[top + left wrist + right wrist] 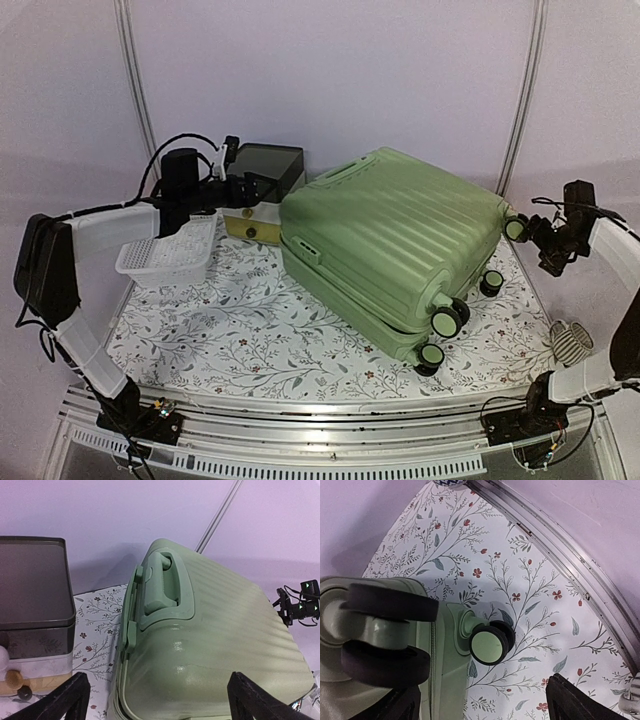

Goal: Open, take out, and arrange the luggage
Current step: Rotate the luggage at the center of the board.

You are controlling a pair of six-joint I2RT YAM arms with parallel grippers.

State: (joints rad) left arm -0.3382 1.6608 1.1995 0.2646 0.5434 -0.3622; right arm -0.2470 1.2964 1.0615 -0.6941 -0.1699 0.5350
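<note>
The luggage lies flat and closed on the floral table, right of centre. Its long axis runs diagonally: the handle end points far-left and the caster-wheel end points near-right. The left gripper hovers just off the handle end, jaws fully apart and holding nothing; in its wrist view the ribbed shell shows between the fingers. The right gripper sits just beside the far-right wheel, jaws wide apart and gripping nothing.
</note>
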